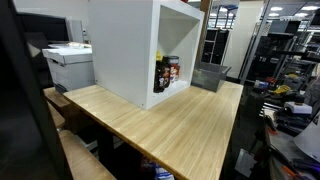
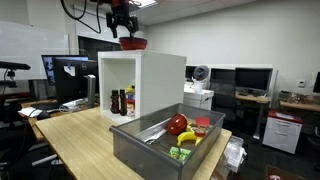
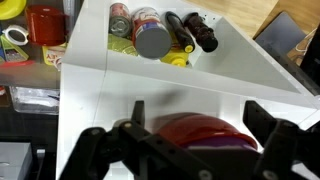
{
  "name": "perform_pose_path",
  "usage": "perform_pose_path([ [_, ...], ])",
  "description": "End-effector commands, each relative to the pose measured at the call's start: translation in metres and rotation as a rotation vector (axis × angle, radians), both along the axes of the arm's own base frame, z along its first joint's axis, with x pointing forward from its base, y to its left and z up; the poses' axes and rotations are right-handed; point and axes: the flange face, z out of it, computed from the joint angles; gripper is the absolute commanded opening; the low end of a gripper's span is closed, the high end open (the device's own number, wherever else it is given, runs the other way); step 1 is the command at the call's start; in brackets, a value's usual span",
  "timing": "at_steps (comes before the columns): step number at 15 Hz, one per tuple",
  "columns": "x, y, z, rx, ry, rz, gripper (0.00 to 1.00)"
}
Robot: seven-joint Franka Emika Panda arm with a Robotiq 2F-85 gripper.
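My gripper [image 2: 122, 30] hangs just above the top of a white open-front cabinet [image 2: 160, 75]. A red bowl [image 2: 133, 43] sits on the cabinet top right under it. In the wrist view the fingers [image 3: 200, 112] are spread wide, one on each side of the red bowl [image 3: 195, 130], which rests on the white top. The jaws look open, not pressed on the bowl. Inside the cabinet stand bottles and cans [image 3: 150, 30], also seen in both exterior views [image 1: 167, 72] [image 2: 122, 101].
The cabinet [image 1: 130, 50] stands on a wooden table [image 1: 170, 130]. A grey plastic bin [image 2: 140, 145] with a red mug and toy fruit such as a banana [image 2: 188, 137] sits at the table's front. Desks, monitors and a printer [image 1: 68, 62] surround it.
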Motion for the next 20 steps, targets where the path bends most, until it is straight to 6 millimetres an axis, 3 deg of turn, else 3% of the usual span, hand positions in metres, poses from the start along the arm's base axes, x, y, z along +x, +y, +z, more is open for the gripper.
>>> perform_pose_path([
  [1,-0.015,0.008,-0.012,0.01,-0.007,-0.028,1.0],
  [20,-0.052,0.031,-0.042,0.05,-0.051,-0.063,1.0],
])
